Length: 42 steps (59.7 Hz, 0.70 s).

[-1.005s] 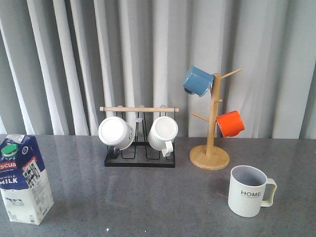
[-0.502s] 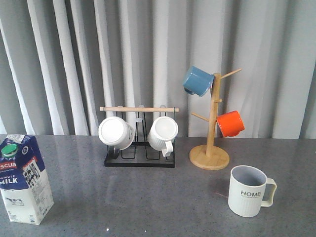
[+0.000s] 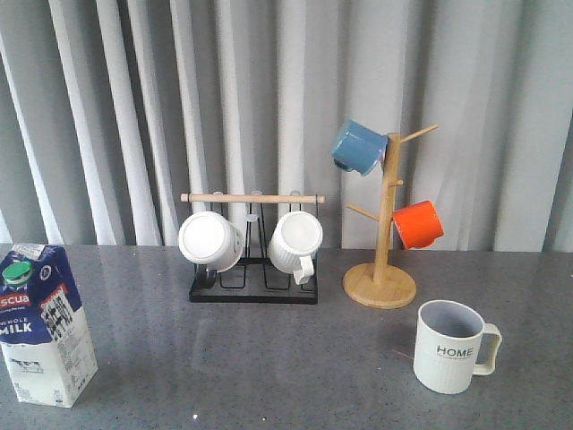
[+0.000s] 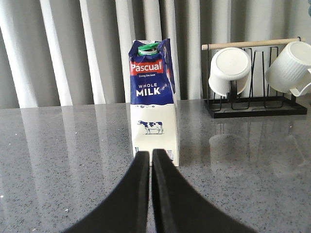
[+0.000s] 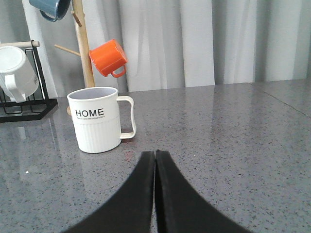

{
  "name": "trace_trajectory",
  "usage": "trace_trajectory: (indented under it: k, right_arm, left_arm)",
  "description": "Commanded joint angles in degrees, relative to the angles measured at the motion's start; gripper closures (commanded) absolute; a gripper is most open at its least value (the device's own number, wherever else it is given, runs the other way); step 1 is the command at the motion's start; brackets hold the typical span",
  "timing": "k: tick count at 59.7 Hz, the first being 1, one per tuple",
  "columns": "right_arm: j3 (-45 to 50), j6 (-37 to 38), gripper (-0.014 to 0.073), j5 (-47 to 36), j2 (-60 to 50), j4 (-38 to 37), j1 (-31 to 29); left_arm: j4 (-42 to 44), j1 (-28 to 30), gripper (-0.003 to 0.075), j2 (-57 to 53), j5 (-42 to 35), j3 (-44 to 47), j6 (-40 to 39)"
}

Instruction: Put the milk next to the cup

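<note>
One milk (image 3: pixel 43 324) carton, upright at the near left, well apart from the cup (image 3: pixel 452 346) at the near right. Probably hefty if full, with stiff, slick cardboard walls; best pinched low across the white part. Just beyond the left gripper (image 4: pixel 148 154), fingers pressed together, holding nothing. Right gripper (image 5: pixel 155 154) likewise closed and empty.

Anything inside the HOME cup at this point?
The HOME cup stands upright, and the front view shows only bare grey inner wall below its rim. The bottom is hidden by the near wall, so I cannot confirm that it is empty.
</note>
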Motion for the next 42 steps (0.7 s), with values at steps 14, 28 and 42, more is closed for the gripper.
trace_trajectory:
  k: [14,28,42]
  right_arm:
    - [0.5,-0.3,0.0598,-4.6,-0.8,-0.6,-0.2]
    - [0.5,0.2,0.0598,-4.7,-0.8,-0.1,-0.2]
    - [0.5,6.3,0.0598,-4.9,-0.8,1.6,-0.2]
  left_arm:
    - [-0.6,0.1,0.0727,-0.7,-4.1,-1.5,-0.4]
    - [-0.6,0.1,0.0727,-0.7,-4.0,-1.5,-0.4]
    - [-0.6,0.1,0.0727,-0.7,-5.6,-1.5,-0.4]
